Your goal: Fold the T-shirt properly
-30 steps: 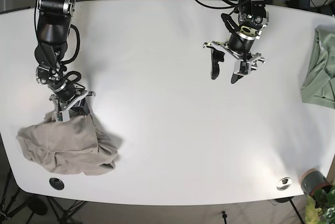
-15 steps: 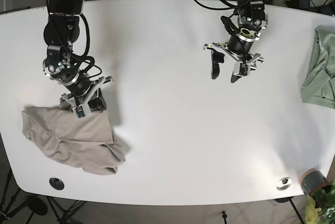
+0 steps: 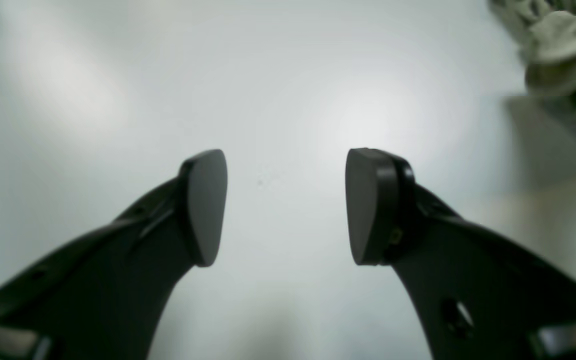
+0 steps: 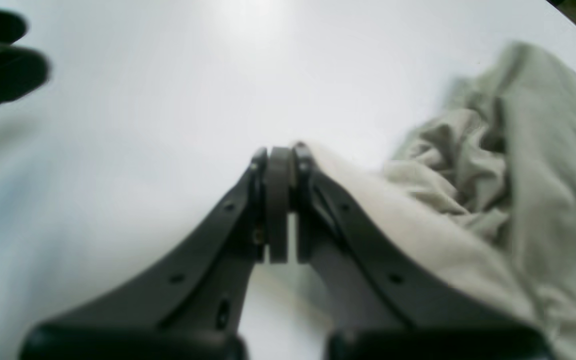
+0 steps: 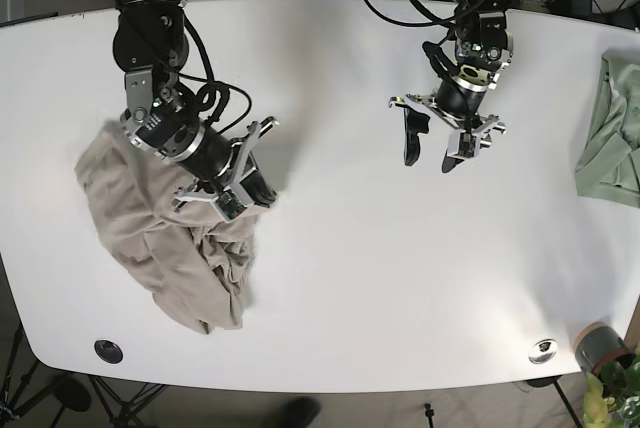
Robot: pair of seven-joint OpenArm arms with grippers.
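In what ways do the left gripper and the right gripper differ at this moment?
The left gripper is open and holds nothing, while the right gripper is shut on the beige T-shirt. The left gripper hangs over bare white table, away from any cloth; the right gripper is at the edge of the crumpled T-shirt. Both have black fingers.

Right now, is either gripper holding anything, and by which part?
The right gripper is shut on an edge of the beige T-shirt. The left gripper is open, holding nothing.
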